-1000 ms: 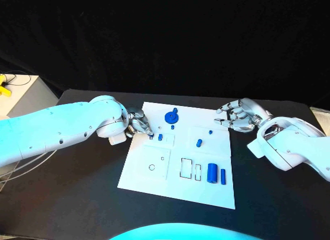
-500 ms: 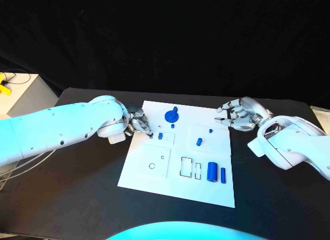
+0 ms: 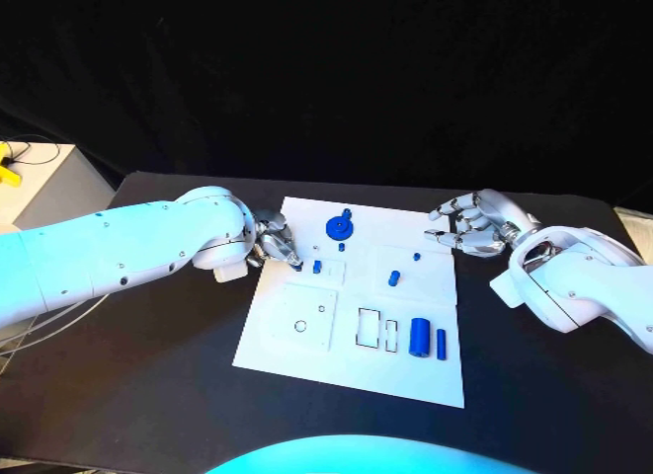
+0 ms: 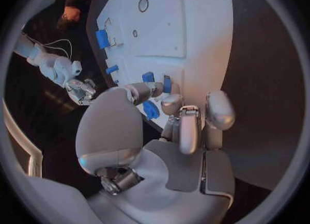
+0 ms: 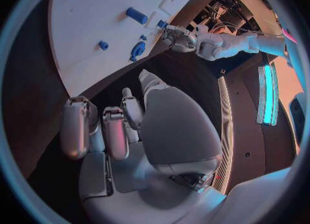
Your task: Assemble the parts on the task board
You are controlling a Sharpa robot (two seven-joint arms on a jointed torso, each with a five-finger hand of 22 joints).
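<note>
Very little is moving since the earlier pictures: the left hand is staying at the far-left edge of the task board, and the right hand is drifting only slightly beside the board's right edge, so the work appears to be in a slow, fine stage, not a carry. Starting nearest the robot, two long blue parts are lying side by side on the board's near right portion, next to the outlined rectangular recesses, all untouched. Further in, a short blue part is standing just beside the left hand's fingertips; in the left wrist view the fingers are curling in narrowly around this spot, with blue pieces lying just past their tips, but whether the hand is pinching one or merely touching the board cannot be told. Another small blue part is sitting near the board's middle, apart from both hands. Farther back, the round blue part is resting near the board's far edge. The right hand is hovering over the black table, its fingers loosely curled and part-spread, holding nothing. Judging by this, the left hand is probably seating a small piece.
</note>
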